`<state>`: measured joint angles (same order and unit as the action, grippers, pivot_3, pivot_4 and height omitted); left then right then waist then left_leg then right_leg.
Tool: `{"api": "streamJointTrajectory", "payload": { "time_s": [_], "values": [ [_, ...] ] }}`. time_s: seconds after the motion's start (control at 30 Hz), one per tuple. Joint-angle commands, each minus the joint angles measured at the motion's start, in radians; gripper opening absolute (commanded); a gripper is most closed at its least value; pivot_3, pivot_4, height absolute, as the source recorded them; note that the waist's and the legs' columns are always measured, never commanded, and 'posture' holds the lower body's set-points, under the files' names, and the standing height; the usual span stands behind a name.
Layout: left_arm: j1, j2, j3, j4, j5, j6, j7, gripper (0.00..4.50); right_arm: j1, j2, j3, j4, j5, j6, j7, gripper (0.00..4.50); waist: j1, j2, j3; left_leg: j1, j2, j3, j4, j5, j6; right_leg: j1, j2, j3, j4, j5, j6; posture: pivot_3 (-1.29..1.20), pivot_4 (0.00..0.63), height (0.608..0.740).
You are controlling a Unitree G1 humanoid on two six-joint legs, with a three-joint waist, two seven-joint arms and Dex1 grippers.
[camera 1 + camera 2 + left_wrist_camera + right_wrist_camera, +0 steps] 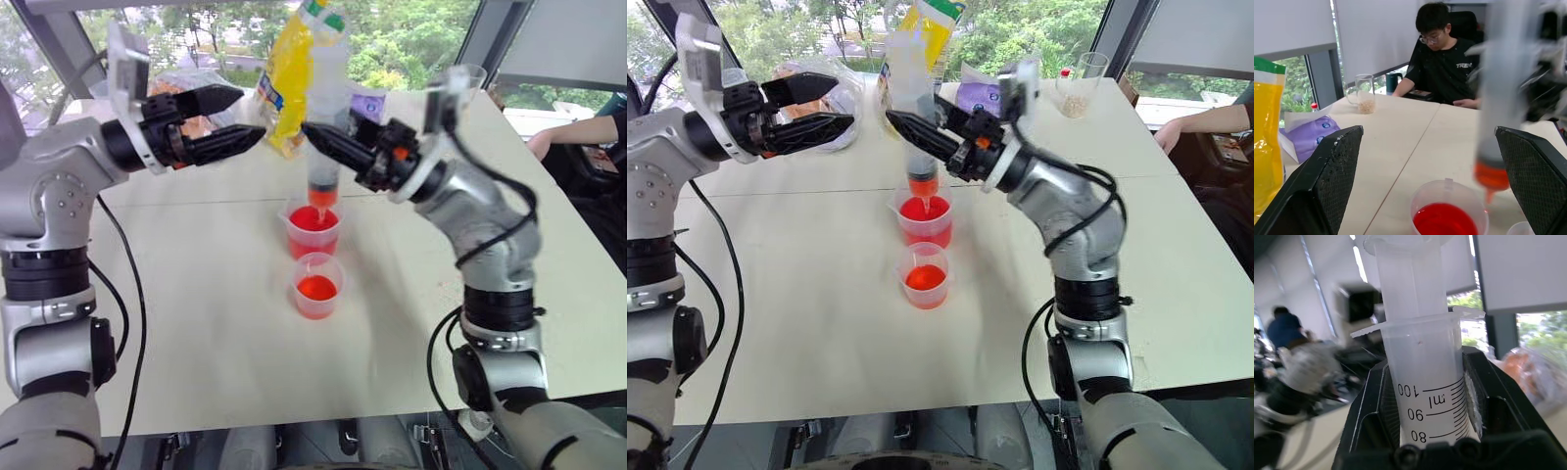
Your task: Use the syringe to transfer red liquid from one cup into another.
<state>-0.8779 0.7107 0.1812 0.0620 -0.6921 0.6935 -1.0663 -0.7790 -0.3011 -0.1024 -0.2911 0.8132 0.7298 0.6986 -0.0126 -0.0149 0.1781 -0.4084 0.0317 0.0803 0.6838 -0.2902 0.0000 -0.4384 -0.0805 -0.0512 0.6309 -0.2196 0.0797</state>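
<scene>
1. Right gripper (911, 132): clamped on the syringe (324, 147) around the upper barrel, near the printed scale seen in the right wrist view.
2. Syringe: upright, long axis near vertical, orange-red tip hanging just above the taller cup (313, 231), apart from its rim.
3. Red liquid (313, 218): fills the taller cup's lower part; a little also sits in the barrel's foot, though how much is hard to read through the blur.
4. Smaller cup (317, 285): directly in front of the taller one, nearer the robot, just beside it, already holding some red.
5. Left gripper (245, 117): spread wide, holding nothing, beside the syringe on its left and apart from it.
6. Likely next: carry the tip toward the robot, over the smaller cup; right arm already bearing the syringe, left nearer the plunger.
</scene>
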Motion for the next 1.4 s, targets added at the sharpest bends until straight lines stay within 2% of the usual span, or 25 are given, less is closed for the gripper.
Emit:
{"api": "streamJointTrajectory", "payload": {
  "time_s": [0.03, 0.37, 0.63, 0.73, 1.17, 1.27, 1.4],
  "values": [
    [-0.023, -0.001, 0.012, -0.035, -0.03, 0.005, -0.008, 4.43, 0.055, -0.036, -0.004, -0.096, 0.105, 0.076, 0.008, 1.39, 0.0, 0.0, 0.0, 0.0, 0.0, 0.0, 0.0, 0.0, 0.0, 0.0, 0.0, 0.0, 0.0, 0.0, 0.0, 0.0, 0.15, 0.74],
    [-0.019, -0.002, 0.018, -0.088, -0.142, 0.133, -0.033, 4.43, 0.219, -0.063, 0.124, -0.114, -0.016, -0.018, 0.056, 1.39, -0.001, 0.0, 0.0, 0.0, 0.0, 0.0, 0.0, 0.0, 0.0, 0.0, 0.0, 0.0, 0.0, 0.0, 0.0, 0.0, 0.15, 0.74],
    [-0.006, 0.029, 0.06, -0.144, -0.279, 0.263, -0.034, 4.43, 0.239, -0.067, 0.151, -0.084, -0.072, -0.076, 0.075, 1.39, -0.001, 0.0, 0.0, 0.0, 0.0, -0.001, 0.0, 0.0, 0.0, 0.0, 0.0, 0.0, 0.0, 0.0, 0.0, 0.0, 0.15, 0.74],
    [0.0, 0.009, 0.047, -0.177, -0.305, 0.278, -0.014, 4.43, 0.239, -0.065, 0.16, -0.076, -0.088, -0.089, 0.082, 1.39, -0.001, 0.0, 0.0, 0.0, 0.0, 0.0, 0.0, 0.0, 0.0, 0.0, 0.0, 0.0, 0.0, 0.0, 0.0, 0.0, 0.15, 0.74],
    [-0.013, -0.046, -0.038, -0.174, -0.248, 0.251, 0.028, 4.43, 0.225, -0.058, 0.172, -0.068, -0.102, -0.101, 0.089, 1.39, 0.0, 0.0, 0.0, 0.0, 0.0, -0.001, 0.0, 0.0, 0.0, 0.0, 0.001, 0.0, 0.0, 0.0, 0.0, 0.0, 0.15, 0.74],
    [-0.016, -0.053, -0.036, -0.177, -0.263, 0.259, 0.025, 3.69, 0.224, -0.057, 0.172, -0.07, -0.102, -0.099, 0.087, 1.39, 0.0, 0.0, 0.0, 0.0, 0.0, -0.001, 0.0, 0.0, 0.0, 0.0, 0.001, 0.0, 0.0, 0.0, 0.0, 0.0, 0.15, 0.74],
    [-0.012, -0.052, -0.04, -0.185, -0.273, 0.267, 0.01, 1.81, 0.224, -0.058, 0.173, -0.072, -0.101, -0.096, 0.086, 1.39, 0.0, 0.0, 0.0, 0.0, 0.0, -0.001, 0.0, 0.0, 0.0, 0.0, 0.001, 0.0, 0.0, 0.0, 0.0, 0.0, 0.15, 0.74]
  ]
}}
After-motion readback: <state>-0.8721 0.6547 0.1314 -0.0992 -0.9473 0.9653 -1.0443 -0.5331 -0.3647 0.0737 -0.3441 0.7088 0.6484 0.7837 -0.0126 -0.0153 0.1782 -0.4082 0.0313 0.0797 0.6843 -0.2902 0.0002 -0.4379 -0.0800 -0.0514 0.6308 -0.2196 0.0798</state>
